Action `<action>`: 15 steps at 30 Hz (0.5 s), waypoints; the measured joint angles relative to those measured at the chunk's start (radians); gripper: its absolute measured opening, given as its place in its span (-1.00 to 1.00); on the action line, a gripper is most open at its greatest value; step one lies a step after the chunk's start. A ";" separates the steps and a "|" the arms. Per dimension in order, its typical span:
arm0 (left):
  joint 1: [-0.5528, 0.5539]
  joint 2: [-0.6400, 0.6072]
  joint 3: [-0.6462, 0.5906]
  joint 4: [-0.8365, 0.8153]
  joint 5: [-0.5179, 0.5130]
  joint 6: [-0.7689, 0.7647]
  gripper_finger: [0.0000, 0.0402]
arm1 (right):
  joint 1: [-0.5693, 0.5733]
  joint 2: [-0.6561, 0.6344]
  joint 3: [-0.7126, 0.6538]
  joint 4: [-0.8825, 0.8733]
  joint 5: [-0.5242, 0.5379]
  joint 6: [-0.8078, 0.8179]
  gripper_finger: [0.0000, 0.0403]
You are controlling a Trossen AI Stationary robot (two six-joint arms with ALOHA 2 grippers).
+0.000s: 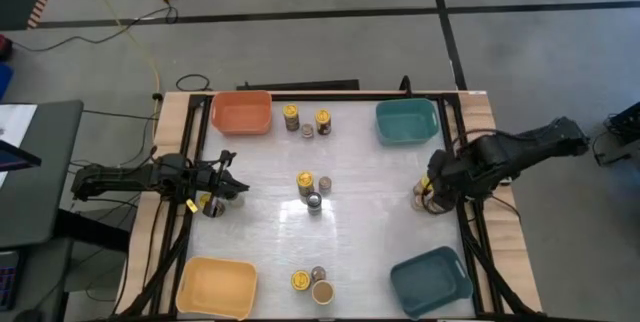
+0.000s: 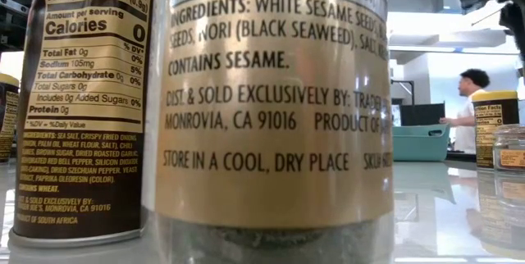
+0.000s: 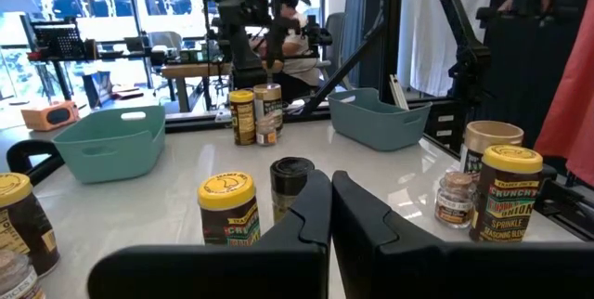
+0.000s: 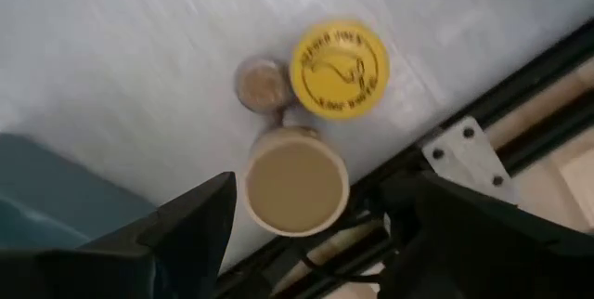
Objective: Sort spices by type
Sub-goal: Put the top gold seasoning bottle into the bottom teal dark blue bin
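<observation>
My right claw [image 4: 306, 215] hangs spread wide above the tan-lidded jar [image 4: 295, 182] at the table's three o'clock edge, gripping nothing; a yellow-lidded jar [image 4: 339, 68] and a small grey-topped jar [image 4: 263, 84] stand touching it. My left claw [image 3: 331, 208] waits at nine o'clock, fingers pressed together

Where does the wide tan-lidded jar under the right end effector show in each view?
High: tan-lidded jar at the right table edge.
Low: not identifiable.
Left wrist: far middle, below the right arm.
Right wrist: centre.
Landmark: adjacent yellow-lidded jar.
</observation>
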 joint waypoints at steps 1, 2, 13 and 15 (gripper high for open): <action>0.000 0.000 0.000 0.000 0.000 0.000 -1.00 | 0.016 -0.003 -0.015 0.003 -0.005 0.027 0.80; 0.000 0.000 0.000 0.000 0.000 0.000 -1.00 | 0.031 -0.004 -0.027 0.005 -0.011 0.051 0.79; 0.000 0.000 0.000 0.000 0.000 0.000 -1.00 | 0.160 -0.062 -0.100 0.069 -0.027 0.253 0.79; 0.000 0.000 0.000 0.000 0.000 0.000 -1.00 | 0.175 -0.063 -0.120 0.080 -0.027 0.273 0.79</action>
